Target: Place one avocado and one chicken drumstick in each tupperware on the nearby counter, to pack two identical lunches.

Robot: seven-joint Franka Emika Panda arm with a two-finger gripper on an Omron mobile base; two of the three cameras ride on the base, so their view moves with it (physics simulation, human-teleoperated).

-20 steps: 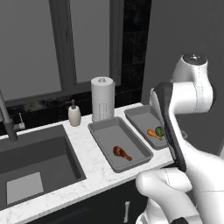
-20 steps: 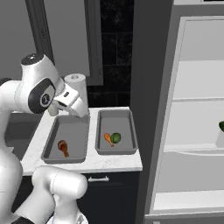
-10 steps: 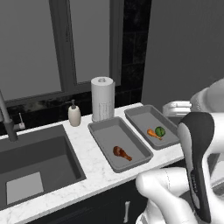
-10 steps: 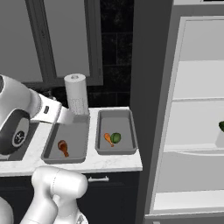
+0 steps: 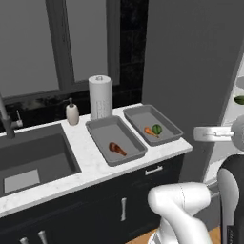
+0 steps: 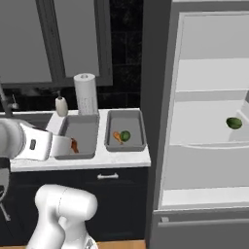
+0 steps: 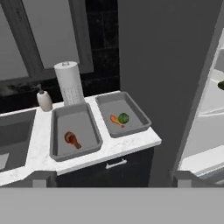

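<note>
Two grey tupperware trays lie side by side on the white counter (image 7: pixel 109 146). The left tupperware (image 7: pixel 70 119) holds one orange-brown chicken drumstick (image 7: pixel 72 139). In the right tupperware (image 7: pixel 133 113) a drumstick (image 7: pixel 114 120) lies touching a green avocado (image 7: pixel 124 117). Another avocado (image 6: pixel 234 122) rests on a shelf of the open fridge. My gripper (image 7: pixel 113 178) hangs well back from the counter, in front of the cabinets, open and empty, with its fingertips (image 7: pixel 41 178) far apart. The same trays appear in the left base view as the left tupperware (image 5: pixel 108 131) and right tupperware (image 5: pixel 143 116).
A paper towel roll (image 7: pixel 68 83) and a soap bottle (image 7: pixel 43 99) stand behind the trays, under the window. A sink (image 5: pixel 33 157) lies left of them. A dark wall panel (image 6: pixel 154 73) separates the counter from the open fridge (image 6: pixel 209 160) on the right.
The arm has swung down and back from above the trays toward the cameras. The whole picture has shifted a little, so the base moved. Trays and food stay put; the gripper stays open.
</note>
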